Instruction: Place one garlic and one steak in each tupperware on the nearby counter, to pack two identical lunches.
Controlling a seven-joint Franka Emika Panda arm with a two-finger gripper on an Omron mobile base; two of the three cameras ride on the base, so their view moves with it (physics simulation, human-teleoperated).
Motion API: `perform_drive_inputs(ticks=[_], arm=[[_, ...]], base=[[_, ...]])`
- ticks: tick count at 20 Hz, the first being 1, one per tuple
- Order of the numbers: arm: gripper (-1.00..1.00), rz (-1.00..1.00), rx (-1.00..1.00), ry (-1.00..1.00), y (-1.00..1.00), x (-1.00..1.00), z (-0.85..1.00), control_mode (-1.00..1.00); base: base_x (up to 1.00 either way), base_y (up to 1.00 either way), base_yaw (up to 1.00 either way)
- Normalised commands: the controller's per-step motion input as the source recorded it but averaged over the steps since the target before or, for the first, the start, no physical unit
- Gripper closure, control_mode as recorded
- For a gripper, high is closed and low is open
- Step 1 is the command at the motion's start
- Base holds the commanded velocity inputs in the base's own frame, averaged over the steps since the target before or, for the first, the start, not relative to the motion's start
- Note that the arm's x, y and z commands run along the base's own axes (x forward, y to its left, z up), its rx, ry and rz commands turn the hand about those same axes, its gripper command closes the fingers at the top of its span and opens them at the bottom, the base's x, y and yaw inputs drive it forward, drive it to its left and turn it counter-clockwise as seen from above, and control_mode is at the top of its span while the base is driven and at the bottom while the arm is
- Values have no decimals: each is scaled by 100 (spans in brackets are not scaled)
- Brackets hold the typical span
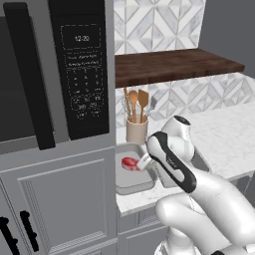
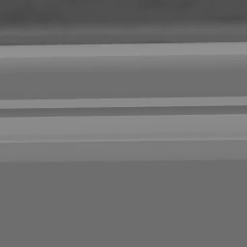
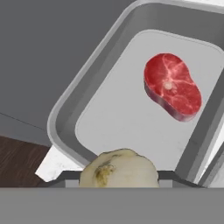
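A pale cream garlic [image 3: 119,169] sits between the fingertips of my gripper [image 3: 119,180], which is shut on it. It hangs over the near rim of a grey tupperware [image 3: 65,114]. A red marbled steak [image 3: 173,86] lies flat inside that tray, toward its far side. In the left base view the same tupperware [image 1: 130,185] stands on the white counter [image 1: 226,137] beside the tall cabinet. The steak [image 1: 130,163] lies in it, and my gripper [image 1: 144,162] is lowered over its right part. The arm partly hides a second grey tupperware right of the tray.
A beige utensil jar [image 1: 136,131] with wooden spoons stands just behind the tray. A dark wooden shelf [image 1: 174,65] hangs above the counter. A tall grey cabinet with a black microwave [image 1: 82,64] walls off the left side. The right base view faces flat grey panelling.
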Motion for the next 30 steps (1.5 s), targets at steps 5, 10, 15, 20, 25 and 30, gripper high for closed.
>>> perform_drive_inputs(ticks=[5, 10, 15, 20, 25, 30], arm=[[100, 6, -2, 3, 8, 18, -36, -100], [100, 5, 0, 5, 0, 22, -30, -100], [100, 5, -2, 0, 7, 31, -45, -100], [100, 3, -1, 0, 8, 39, -33, -100], [-100, 1, 0, 0, -3, 6, -11, -100], [-100, 0, 0, 0, -4, -8, 0, -100]], base=[[0, 0, 0], [0, 0, 0], [0, 0, 0], [0, 0, 0], [0, 0, 0], [0, 0, 0]])
